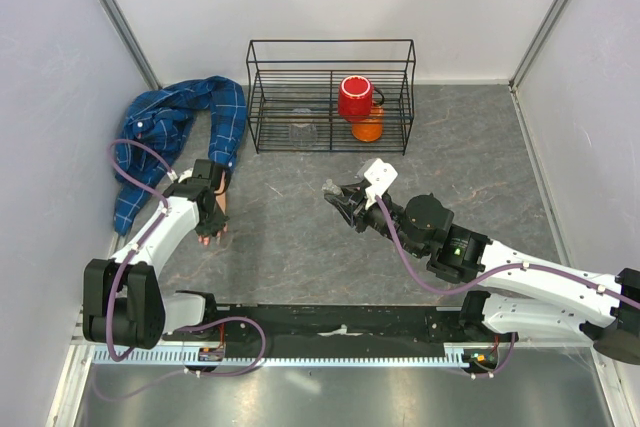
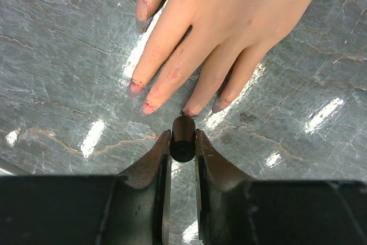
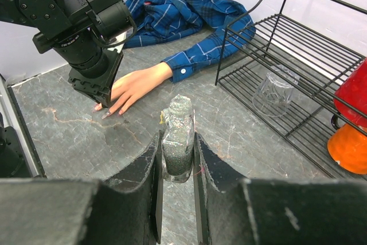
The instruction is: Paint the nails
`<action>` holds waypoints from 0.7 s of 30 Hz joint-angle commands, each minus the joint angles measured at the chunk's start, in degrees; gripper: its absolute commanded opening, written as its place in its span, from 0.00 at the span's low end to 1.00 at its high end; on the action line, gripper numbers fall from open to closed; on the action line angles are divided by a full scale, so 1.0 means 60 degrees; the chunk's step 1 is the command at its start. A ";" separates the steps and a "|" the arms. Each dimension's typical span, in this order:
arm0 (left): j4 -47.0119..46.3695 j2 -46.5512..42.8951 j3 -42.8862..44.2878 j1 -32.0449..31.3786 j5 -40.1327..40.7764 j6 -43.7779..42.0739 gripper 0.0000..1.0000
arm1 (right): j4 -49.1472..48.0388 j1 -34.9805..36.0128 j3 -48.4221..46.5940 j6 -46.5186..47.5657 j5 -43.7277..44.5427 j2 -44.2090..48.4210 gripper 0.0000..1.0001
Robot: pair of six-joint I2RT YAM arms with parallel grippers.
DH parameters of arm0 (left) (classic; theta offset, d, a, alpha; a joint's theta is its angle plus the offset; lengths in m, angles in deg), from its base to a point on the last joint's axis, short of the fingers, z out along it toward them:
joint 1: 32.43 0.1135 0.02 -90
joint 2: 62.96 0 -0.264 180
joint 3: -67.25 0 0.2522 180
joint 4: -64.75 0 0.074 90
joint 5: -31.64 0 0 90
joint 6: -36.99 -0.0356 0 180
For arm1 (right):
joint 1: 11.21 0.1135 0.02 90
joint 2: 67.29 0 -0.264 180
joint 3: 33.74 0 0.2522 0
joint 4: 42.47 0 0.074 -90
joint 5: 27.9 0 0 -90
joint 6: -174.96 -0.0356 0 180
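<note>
A peach fake hand (image 2: 229, 21) lies palm down on the marbled table, its wrist in a blue plaid sleeve (image 3: 189, 64). The nails (image 2: 147, 108) at its fingertips show pinkish-purple smears. My left gripper (image 2: 183, 136) is shut on a small black cylindrical brush cap (image 2: 183, 144), whose far end points at the middle fingertips, just short of them. In the top view the left gripper (image 1: 212, 215) hovers over the hand (image 1: 213, 237). My right gripper (image 3: 177, 136), at mid-table (image 1: 338, 199), is shut on a small uncapped bottle (image 3: 179, 116) of silver glitter polish.
A black wire rack (image 1: 330, 57) stands at the back, holding a red cup (image 1: 355, 97), an orange object (image 1: 368, 130) and a clear glass (image 3: 275, 90). The rest of the plaid shirt (image 1: 165, 127) is heaped at the back left. Grey walls close in both sides.
</note>
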 commanded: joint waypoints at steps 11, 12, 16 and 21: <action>0.0158 -0.0001 0.0029 0.0065 -0.0186 0.0306 0.02 | -0.0350 -0.0023 -0.0180 -0.0122 -0.0116 0.0048 0.00; 0.0172 -0.0030 0.0029 0.0065 -0.0172 0.0306 0.02 | -0.0350 -0.0023 -0.0180 -0.0122 -0.0115 0.0048 0.00; 0.0216 -0.0030 0.0043 0.0051 -0.0216 0.0350 0.02 | -0.0350 -0.0023 -0.0180 -0.0136 -0.0130 0.0062 0.00; 0.0260 -0.0059 0.0029 0.0051 -0.0303 0.0394 0.02 | -0.0350 -0.0023 -0.0180 -0.0136 -0.0115 0.0062 0.00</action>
